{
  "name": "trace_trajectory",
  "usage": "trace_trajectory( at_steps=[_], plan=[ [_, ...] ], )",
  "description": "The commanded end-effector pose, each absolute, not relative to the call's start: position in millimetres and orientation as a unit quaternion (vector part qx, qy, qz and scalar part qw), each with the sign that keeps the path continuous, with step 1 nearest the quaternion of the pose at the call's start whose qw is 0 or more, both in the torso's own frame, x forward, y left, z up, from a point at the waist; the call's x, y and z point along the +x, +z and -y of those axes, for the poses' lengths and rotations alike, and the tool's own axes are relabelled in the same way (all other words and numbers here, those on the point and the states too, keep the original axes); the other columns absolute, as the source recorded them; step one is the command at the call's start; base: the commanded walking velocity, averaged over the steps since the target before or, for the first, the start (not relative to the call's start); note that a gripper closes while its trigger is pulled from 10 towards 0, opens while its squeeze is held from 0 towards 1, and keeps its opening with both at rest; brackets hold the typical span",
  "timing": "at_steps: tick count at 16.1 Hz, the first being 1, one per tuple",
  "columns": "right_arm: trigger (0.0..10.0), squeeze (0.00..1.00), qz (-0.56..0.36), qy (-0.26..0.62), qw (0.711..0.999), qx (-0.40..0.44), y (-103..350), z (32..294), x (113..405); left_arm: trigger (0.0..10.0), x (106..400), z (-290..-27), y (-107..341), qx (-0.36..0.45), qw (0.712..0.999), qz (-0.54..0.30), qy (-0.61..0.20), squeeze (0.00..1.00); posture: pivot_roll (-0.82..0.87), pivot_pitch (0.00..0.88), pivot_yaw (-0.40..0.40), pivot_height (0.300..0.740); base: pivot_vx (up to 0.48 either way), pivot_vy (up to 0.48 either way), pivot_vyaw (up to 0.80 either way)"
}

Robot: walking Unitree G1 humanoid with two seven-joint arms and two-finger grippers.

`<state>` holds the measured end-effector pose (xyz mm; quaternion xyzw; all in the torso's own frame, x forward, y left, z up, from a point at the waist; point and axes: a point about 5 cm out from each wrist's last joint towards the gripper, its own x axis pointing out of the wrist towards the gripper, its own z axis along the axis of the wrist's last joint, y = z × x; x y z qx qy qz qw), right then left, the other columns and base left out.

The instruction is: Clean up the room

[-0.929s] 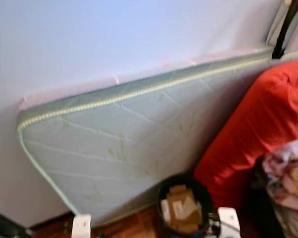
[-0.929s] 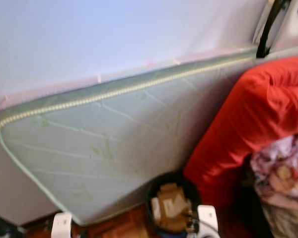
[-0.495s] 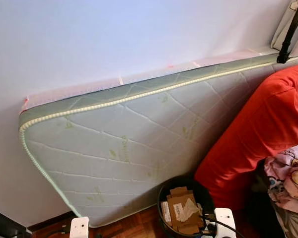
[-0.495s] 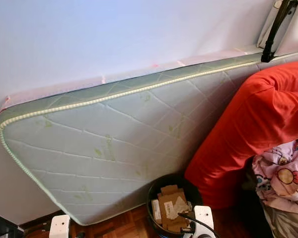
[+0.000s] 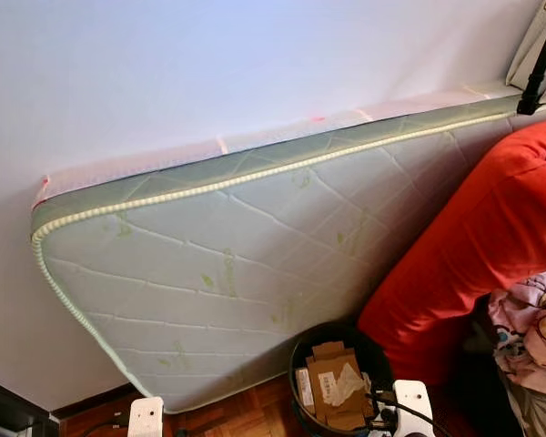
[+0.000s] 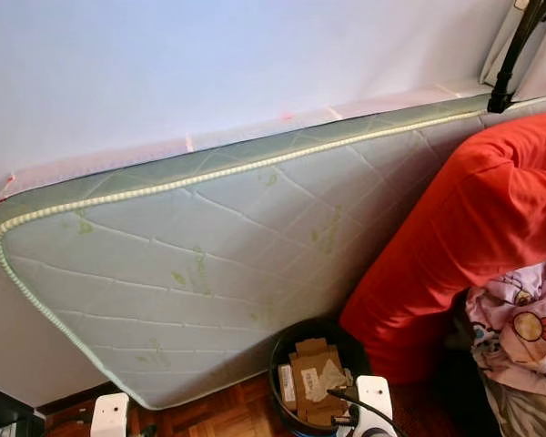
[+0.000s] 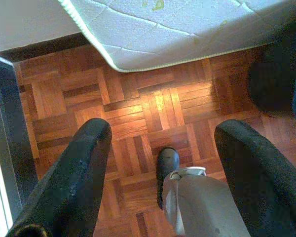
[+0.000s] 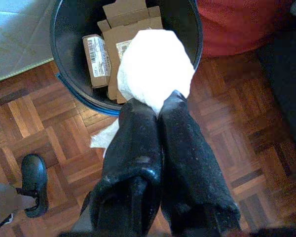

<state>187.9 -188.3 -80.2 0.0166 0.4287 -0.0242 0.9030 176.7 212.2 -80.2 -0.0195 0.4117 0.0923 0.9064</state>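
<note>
My right gripper point(image 8: 158, 111) is shut on a crumpled white tissue point(image 8: 155, 64). It hangs just above the near rim of a round black bin point(image 8: 64, 59) that holds flat cardboard pieces point(image 8: 126, 29) and a labelled box. The same bin point(image 5: 300, 350) stands on the parquet at the foot of a mattress, between my two wrists. My left gripper point(image 7: 163, 131) is open over bare parquet, with nothing between its fingers.
A quilted green-white mattress point(image 5: 227, 255) leans on the wall. A big red cushion point(image 5: 491, 237) and a patterned cloth point(image 5: 532, 332) lie to the bin's right. Dark furniture point(image 5: 5, 410) stands at the far left. My black foot point(image 7: 166, 163) rests on the parquet.
The head view has steadied from a blur and shifted slightly. Nothing in the scene itself has moved.
</note>
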Motion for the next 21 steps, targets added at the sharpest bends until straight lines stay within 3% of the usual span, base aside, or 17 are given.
trace_trajectory(
  at_steps=[1,11,21],
  plan=[
    [10.0,0.00,-0.429,-0.028,0.903,0.019,-80.4,189.5,187.2,10.0,174.5,-211.5,-81.6,-0.027,0.904,-0.416,0.097,0.00,0.03,0.070,-0.023,0.740,0.341,0.000,0.00],
    [10.0,0.00,-0.426,-0.028,0.904,0.020,-80.0,189.9,187.6,10.0,174.9,-210.9,-81.5,-0.027,0.904,-0.415,0.095,0.00,0.03,0.075,-0.025,0.740,0.305,0.000,0.00],
    [10.0,0.00,-0.381,-0.032,0.923,0.044,-76.0,190.2,189.0,10.0,175.2,-210.4,-78.7,-0.025,0.919,-0.385,0.087,0.00,0.02,0.102,-0.023,0.740,0.000,0.000,0.00]
  ],
)
